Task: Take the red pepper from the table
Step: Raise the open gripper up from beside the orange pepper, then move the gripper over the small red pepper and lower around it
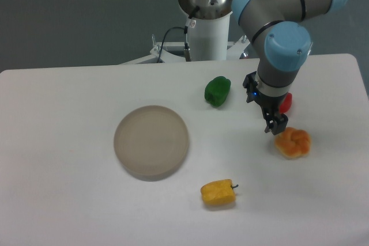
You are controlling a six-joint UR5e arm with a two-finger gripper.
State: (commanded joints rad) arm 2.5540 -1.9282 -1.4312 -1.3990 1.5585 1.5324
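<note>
The red pepper (285, 102) lies on the white table (69, 200) at the right, mostly hidden behind my gripper; only a small bright-red part shows. My gripper (276, 125) hangs just in front of and slightly left of it, fingers pointing down well above the tabletop. The fingers are open and do not touch the pepper.
An orange lobed bread roll appears right beside the gripper's tip. A green pepper (217, 90) sits to the left. A yellow pepper (218, 193) lies near the front. A round grey plate (151, 141) is at the centre-left. The robot base (206, 33) stands at the back.
</note>
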